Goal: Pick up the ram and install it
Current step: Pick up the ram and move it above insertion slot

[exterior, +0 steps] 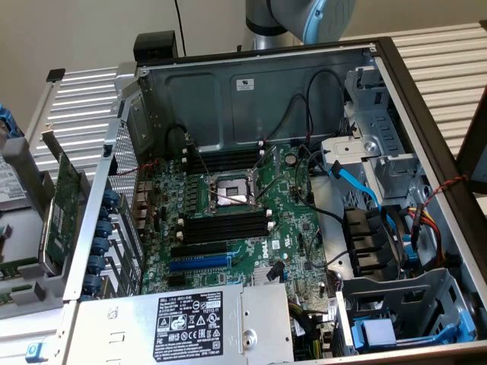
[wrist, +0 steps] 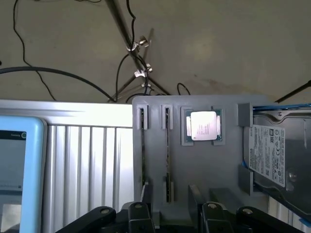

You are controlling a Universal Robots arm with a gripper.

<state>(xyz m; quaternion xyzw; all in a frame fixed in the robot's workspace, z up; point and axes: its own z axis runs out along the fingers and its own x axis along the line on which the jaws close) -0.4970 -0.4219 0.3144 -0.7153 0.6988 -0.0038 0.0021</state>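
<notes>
Ram stands edge-on in the wrist view's grey tray, claw spread wide.

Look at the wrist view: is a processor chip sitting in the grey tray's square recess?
Yes, the silver-topped processor chip lies flat inside the square recess near one edge of the grey tray.

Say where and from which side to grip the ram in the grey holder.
Probably the exposed long edge of the ram, mid-length, pinched across its thickness from straight above the grey holder: it stands on edge in a narrow slot, faces exposed between the end holders.
</notes>
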